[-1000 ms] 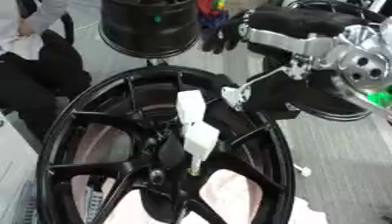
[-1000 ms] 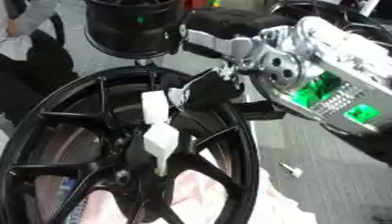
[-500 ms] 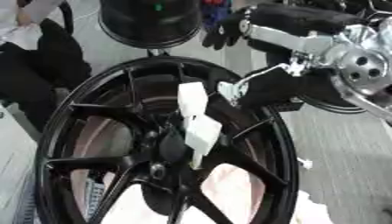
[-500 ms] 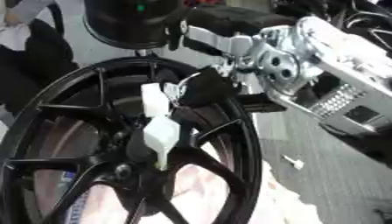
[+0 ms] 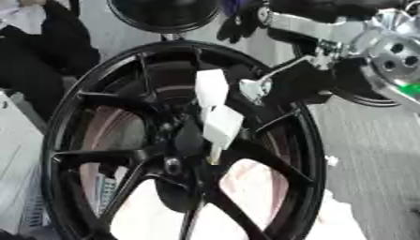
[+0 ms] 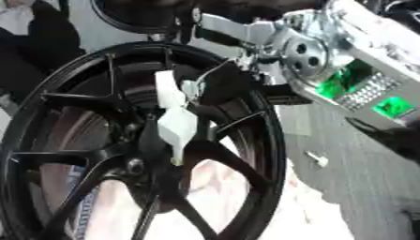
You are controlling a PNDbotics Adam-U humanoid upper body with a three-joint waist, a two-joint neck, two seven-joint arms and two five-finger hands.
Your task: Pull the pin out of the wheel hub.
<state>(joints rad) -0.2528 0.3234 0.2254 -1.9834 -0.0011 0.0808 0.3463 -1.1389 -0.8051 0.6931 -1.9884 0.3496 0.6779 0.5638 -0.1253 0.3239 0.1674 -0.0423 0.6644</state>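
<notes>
One large glossy black spoked wheel hub [image 5: 164, 154] fills the frame, rim cut off at the lower and left edges. White angular plastic pin [image 5: 215, 117] stands at the hub centre, its narrow lower tip between the spokes, its upper block above them. Right hand [image 5: 283, 86], black with a silver bracket, sits just right of the pin's top; contact and finger state cannot be told. Grey textured floor [image 6: 361, 187] lies open to the right. Both eye views show green lights on the silver forearm [image 6: 361, 79]. Small white piece [image 6: 316, 159] lies on the floor.
</notes>
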